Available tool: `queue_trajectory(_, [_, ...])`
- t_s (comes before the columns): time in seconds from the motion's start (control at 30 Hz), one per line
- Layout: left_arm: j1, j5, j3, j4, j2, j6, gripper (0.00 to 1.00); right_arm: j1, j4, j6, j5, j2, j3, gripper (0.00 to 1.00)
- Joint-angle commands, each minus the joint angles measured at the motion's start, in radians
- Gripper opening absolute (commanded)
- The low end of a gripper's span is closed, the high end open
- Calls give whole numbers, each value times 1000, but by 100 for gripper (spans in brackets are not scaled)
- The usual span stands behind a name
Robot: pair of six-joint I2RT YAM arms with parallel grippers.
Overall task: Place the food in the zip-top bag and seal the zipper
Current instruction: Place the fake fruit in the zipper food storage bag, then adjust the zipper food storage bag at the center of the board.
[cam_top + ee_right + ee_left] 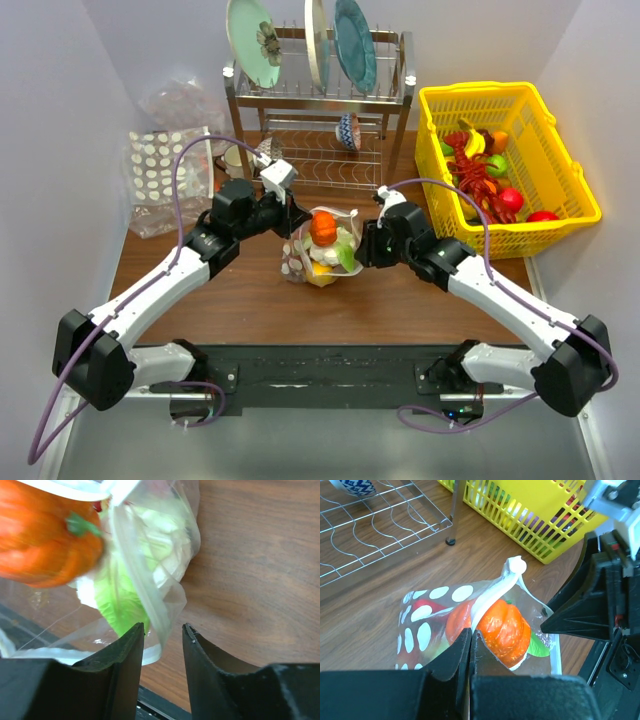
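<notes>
zip-top bag (pixel 300 260) at mid-desk (pixel 250 300), orange pumpkin (pixel 322 228) at its mouth | left jaws pinched closed on bag's edge | right jaws slightly parted, straddling the opposite edge

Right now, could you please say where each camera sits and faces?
Top external: above, behind the bases, looking down on the wooden table; both arms show.
Left wrist: rides the left gripper, visible below, facing the yellow plastic basket.
Right wrist: rides the right gripper, visible below, facing the table.
All share the clear zip-top bag holding an orange toy pumpkin.
</notes>
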Motion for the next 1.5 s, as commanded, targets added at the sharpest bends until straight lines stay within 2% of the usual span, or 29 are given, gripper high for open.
queue_trajectory(0.0, [9,-18,40,19,-8,-8,0,1,50,8,8,16,-9,32])
queue_trajectory(0.03, [9,-18,40,21,-10,-6,0,1,53,10,6,24,-8,29])
queue_trajectory(0.1, [9,-18,42,21,-10,-6,0,1,62,10,-8,36,-2,12])
queue_trajectory(0.17, [9,-18,43,19,-10,-3,0,1,62,10,-9,45,29,0])
queue_trajectory(0.33, [9,-24,47,18,-14,1,0,1,-22,-34,7,50,188,0])
queue_trajectory(0.47, [9,-19,42,24,-13,-9,0,3,-99,-93,18,47,413,0])
queue_trajectory(0.57, [10,-16,50,22,-11,-13,0,3,-125,-100,17,48,488,0])
queue_trajectory(0.7, [9,-53,195,-118,-19,13,0,1,-108,-82,41,57,401,0])
queue_trajectory(0.83, [9,-73,278,-185,-39,15,0,1,-82,-59,47,67,310,0])
queue_trajectory(0.93, [7,-62,249,-166,-57,-9,0,1,-80,-56,34,53,322,0])
queue_trajectory(1.1, [7,-56,145,-120,-50,-43,0,1,-109,-88,20,39,462,0])
queue_trajectory(1.3, [7,-91,252,-194,-44,-16,0,1,-108,-68,1,34,440,0])
queue_trajectory(1.47, [7,-94,264,-214,-19,-14,0,3,-74,-50,-9,27,396,0])
